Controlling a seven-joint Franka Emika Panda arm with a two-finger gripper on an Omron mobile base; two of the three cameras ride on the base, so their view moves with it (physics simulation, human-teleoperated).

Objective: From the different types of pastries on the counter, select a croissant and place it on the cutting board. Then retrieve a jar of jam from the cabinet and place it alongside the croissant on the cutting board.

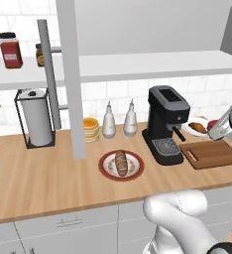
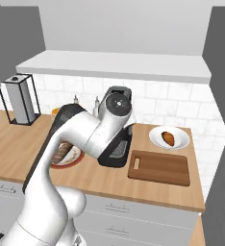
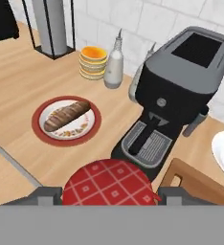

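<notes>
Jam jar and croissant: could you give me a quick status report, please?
Gripper shut on jam jar, above the counter. Croissant on white plate, not on cutting board. Coffee machine beside board.

A home kitchen, rendered in simulation, with breakfast things laid out.

A wood-grain counter (image 1: 43, 178) runs over white drawers (image 1: 63, 225) along a white tiled wall (image 2: 181, 103). At its back edge stand an espresso machine (image 1: 166, 124), a paper towel holder (image 1: 35, 117) and two dispenser bottles (image 1: 119, 120); a loaf on a red-rimmed plate (image 1: 121, 165), yellow bowls and a cutting board (image 2: 159, 167) sit nearby, with jars (image 1: 10, 49) on a wall shelf (image 1: 152, 64).
</notes>
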